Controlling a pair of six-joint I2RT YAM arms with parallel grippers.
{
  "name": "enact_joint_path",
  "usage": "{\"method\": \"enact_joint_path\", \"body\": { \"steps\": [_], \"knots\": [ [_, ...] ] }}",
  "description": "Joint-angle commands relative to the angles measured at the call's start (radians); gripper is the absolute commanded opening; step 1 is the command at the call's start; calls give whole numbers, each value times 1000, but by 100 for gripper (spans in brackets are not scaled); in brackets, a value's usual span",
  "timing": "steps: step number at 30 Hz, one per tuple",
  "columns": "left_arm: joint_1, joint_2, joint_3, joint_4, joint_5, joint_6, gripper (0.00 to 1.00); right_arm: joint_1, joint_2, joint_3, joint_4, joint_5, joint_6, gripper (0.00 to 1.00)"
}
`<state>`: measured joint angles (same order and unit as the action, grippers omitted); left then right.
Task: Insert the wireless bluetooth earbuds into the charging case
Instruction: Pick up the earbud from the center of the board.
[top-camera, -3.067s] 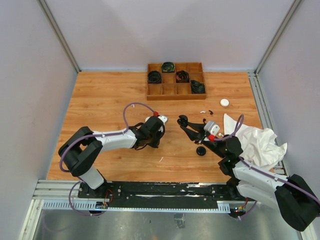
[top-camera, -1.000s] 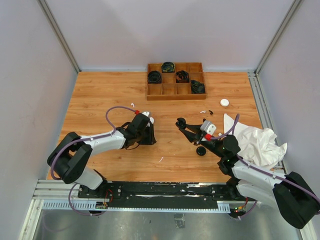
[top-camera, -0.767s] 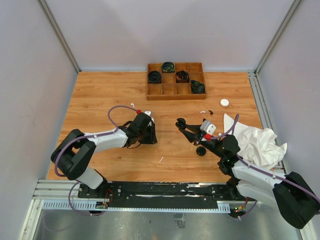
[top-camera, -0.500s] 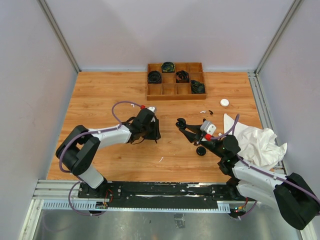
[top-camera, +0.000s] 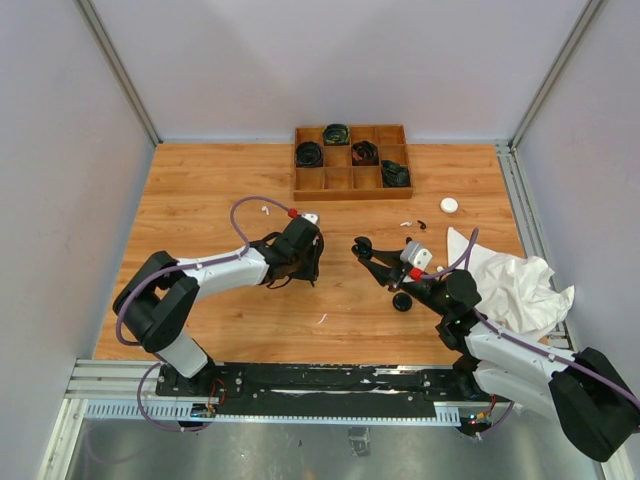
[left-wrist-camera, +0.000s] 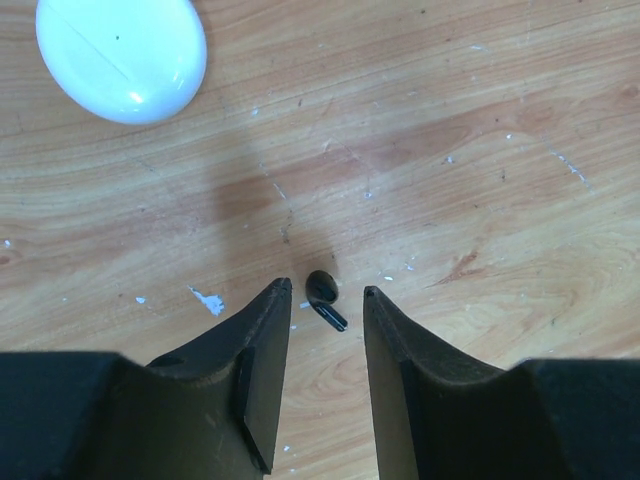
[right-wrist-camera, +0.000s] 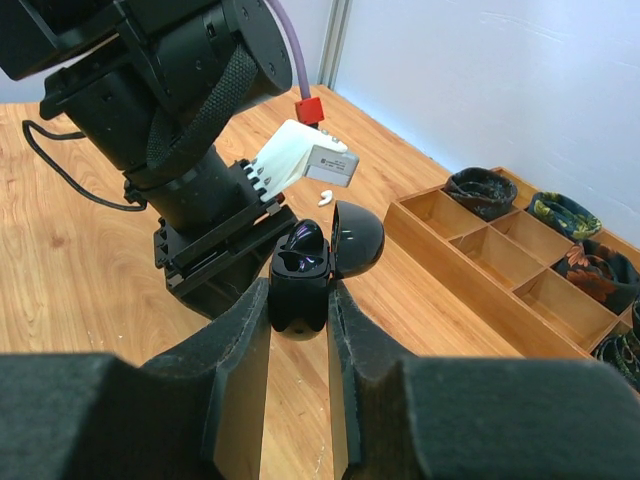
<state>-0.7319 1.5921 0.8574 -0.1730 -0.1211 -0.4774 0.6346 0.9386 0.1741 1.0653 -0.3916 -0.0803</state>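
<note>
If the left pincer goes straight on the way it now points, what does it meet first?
Probably the black earbud on the table, just ahead of the left pincer; depth is unclear.

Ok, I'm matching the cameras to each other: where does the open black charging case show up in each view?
Top external: the open black charging case sits right of centre, at the tip of the right gripper.
Right wrist: picture centre, clamped between that gripper's fingers, lid swung back.
Left wrist: not in it.
Shared landmark: the wooden tray, beyond the case in those two views.
</note>
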Motion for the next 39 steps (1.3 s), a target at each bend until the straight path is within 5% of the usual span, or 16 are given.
{"method": "enact_joint_path", "body": {
  "steps": [1, 15, 29, 39],
  "knots": [
    [-33, -3, 47, -51, -98, 21, 40, 29, -19, 31, -14, 13, -18, 4],
    [-50, 113, 111, -56, -44, 30, 35, 28, -38, 30, -31, 23, -24, 4],
    [-77, 66, 108, -57, 47, 45, 34, 29, -47, 31, -44, 26, -27, 4],
    [-77, 45, 102, -112, -25, -10, 34, 29, -70, 40, -85, 41, -29, 4]
  ]
}}
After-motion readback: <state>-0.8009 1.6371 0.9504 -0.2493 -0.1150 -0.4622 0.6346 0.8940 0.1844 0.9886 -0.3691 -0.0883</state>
